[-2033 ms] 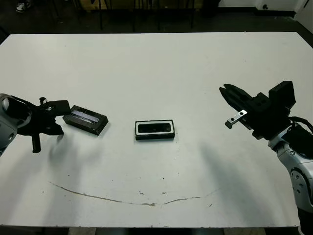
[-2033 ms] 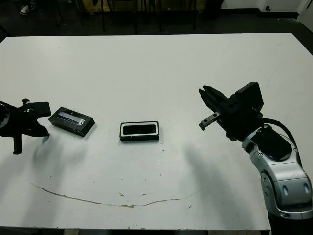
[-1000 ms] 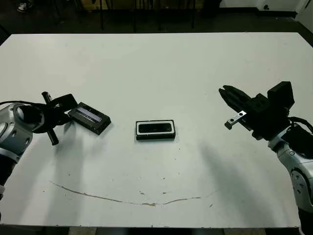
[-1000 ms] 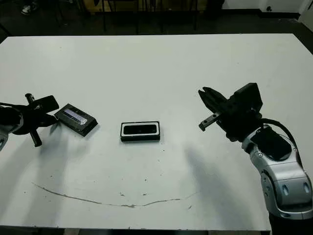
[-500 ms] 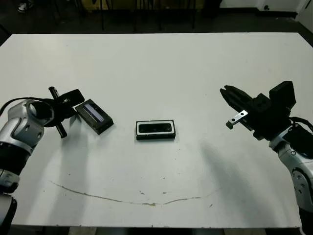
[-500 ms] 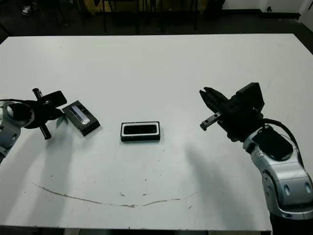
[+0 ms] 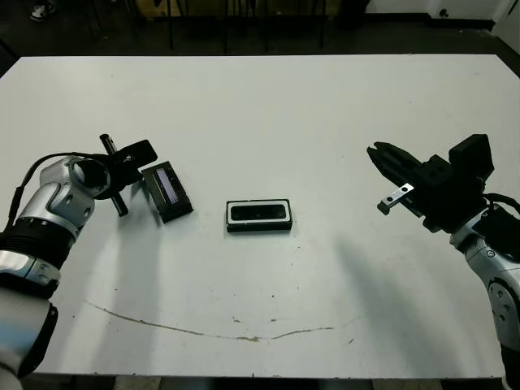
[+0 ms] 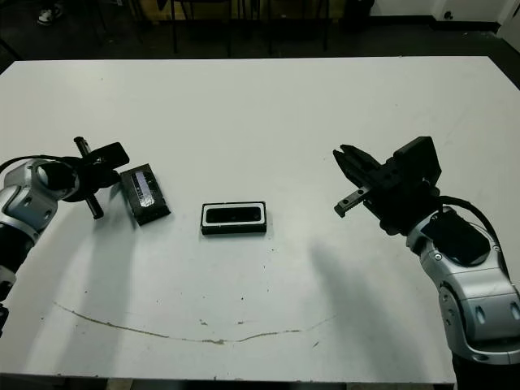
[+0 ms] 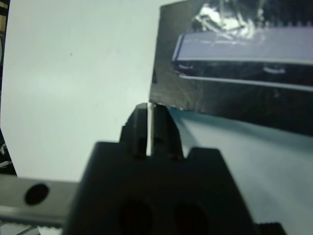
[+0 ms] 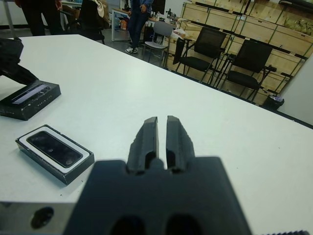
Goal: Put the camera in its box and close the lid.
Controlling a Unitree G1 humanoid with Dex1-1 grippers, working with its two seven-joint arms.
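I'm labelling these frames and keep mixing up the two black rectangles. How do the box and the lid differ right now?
The box shows a white lining around the black camera; the lid shows a greyish face. The box lies crosswise to the robot; the lid is angled. The box sits alone mid-table; the left gripper is at the lid. Both are black, flat, similar-sized.

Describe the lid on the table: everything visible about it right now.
The lid is a flat black rectangular cover with a shiny greyish-violet strip along its upper face. It lies flat on the white table, turned at an angle, left of the box and apart from it. The left gripper sits at its far-left corner, fingers shut; whether they actually touch it is unclear.
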